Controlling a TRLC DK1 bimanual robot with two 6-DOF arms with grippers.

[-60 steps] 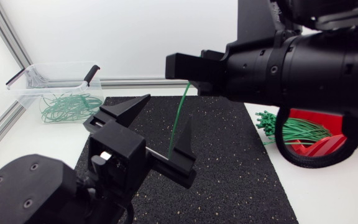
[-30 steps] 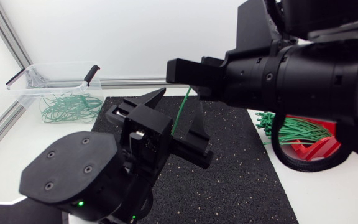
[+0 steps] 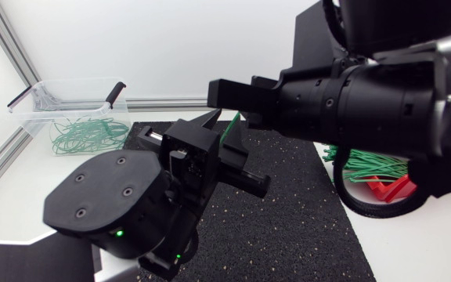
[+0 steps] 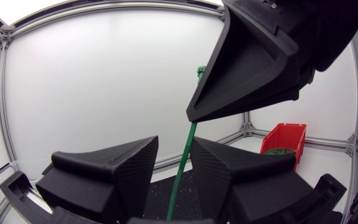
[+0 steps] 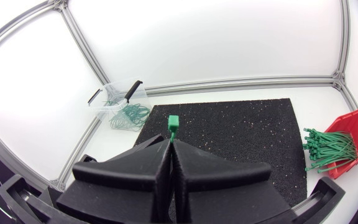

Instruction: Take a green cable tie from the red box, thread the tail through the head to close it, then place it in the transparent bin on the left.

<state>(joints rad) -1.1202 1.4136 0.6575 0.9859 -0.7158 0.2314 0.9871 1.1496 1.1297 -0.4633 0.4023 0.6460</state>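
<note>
Black and bulky, the left arm [image 3: 124, 204] fills the lower left of the head view. Its left gripper [image 4: 174, 142] stands narrowly open at frame centre, and the green cable tie [image 4: 188, 149] runs up through the gap between its fingers. Just above, the right gripper [image 5: 169, 144] is clamped on the tie, whose head pokes out past the fingertips. Beneath them lies the black mat [image 3: 288, 219]. At the right edge the red box [image 3: 390, 188] holds loose ties [image 3: 374, 164]. At upper left the transparent bin [image 3: 69, 102] holds looped ties [image 3: 88, 133].
</note>
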